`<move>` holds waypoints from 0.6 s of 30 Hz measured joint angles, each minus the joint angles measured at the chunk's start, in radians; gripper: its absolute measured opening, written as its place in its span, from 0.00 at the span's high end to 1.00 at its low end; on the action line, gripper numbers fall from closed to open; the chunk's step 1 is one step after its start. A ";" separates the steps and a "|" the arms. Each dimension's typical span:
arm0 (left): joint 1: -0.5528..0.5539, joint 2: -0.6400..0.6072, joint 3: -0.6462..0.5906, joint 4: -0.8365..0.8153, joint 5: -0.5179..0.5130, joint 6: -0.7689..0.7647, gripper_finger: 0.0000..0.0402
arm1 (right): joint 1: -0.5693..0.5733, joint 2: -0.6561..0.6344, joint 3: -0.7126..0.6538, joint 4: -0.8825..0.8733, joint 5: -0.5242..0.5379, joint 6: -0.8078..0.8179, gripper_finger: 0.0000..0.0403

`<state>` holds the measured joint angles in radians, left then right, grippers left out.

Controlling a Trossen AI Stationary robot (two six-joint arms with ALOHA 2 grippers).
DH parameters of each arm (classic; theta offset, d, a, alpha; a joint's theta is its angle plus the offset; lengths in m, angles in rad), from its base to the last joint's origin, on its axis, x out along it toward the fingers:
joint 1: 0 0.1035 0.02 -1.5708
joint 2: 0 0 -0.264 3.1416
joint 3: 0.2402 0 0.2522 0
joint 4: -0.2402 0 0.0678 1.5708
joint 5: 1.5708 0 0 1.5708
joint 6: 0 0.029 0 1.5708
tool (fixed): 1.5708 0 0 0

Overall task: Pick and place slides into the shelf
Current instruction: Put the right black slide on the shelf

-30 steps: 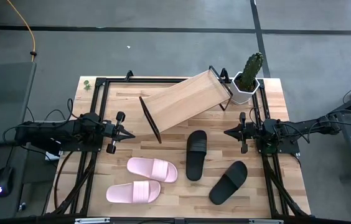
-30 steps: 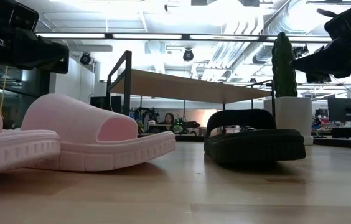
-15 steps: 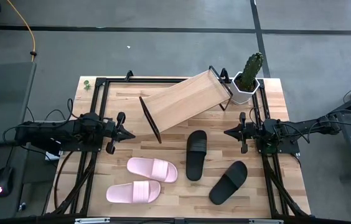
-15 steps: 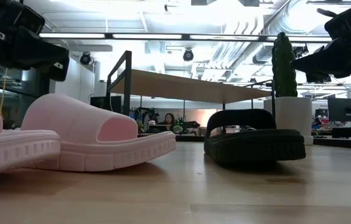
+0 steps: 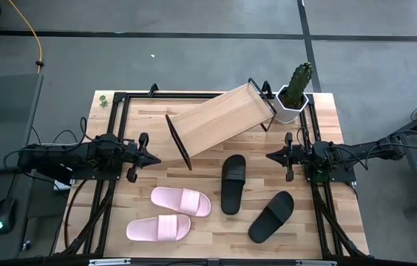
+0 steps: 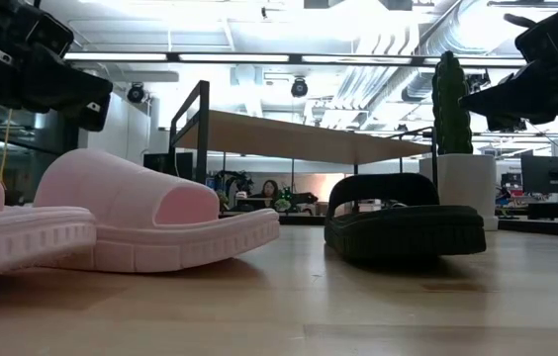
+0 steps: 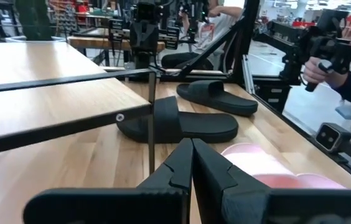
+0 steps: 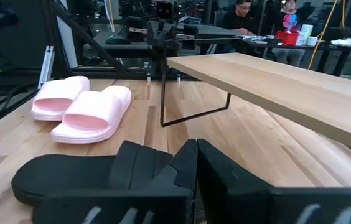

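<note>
Lying diagonal across table, shelf (image 5: 219, 118)

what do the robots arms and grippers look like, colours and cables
Both arms are matte black and boxy, with loose black cables trailing off their bases. The left gripper and right gripper each end in two slim black fingers tapering to a point, behind a short black crossbar.

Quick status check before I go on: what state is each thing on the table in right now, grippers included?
Left gripper: shut, empty, beside the shelf's end panel.
Right gripper: shut, empty.
Shelf: standing, skewed, nothing on it.
Pink slides: flat on the table, side by side.
Black slides: flat on the table, apart.
Cactus pot: upright.
</note>
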<state>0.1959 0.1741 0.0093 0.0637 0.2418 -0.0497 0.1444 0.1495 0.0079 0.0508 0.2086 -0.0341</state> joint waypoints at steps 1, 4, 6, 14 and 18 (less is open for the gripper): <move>0.000 0.000 0.000 -0.001 0.000 -0.007 1.00 | 0.000 0.000 0.000 -0.002 -0.004 0.000 1.00; 0.000 0.000 0.000 -0.003 0.000 -0.007 1.00 | 0.000 0.000 0.000 -0.002 -0.002 -0.027 1.00; 0.000 0.000 0.000 -0.003 0.000 -0.007 1.00 | 0.000 0.000 0.000 0.004 -0.002 -0.085 1.00; 0.000 0.000 0.000 -0.004 -0.030 0.033 1.00 | 0.000 0.000 0.000 -0.001 0.001 -0.220 1.00; 0.000 0.000 0.000 -0.005 -0.115 0.053 1.00 | 0.000 0.000 0.000 -0.004 -0.020 -0.176 1.00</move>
<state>0.1959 0.1741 0.0093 0.0590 0.1268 0.0032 0.1444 0.1495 0.0080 0.0468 0.1882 -0.2097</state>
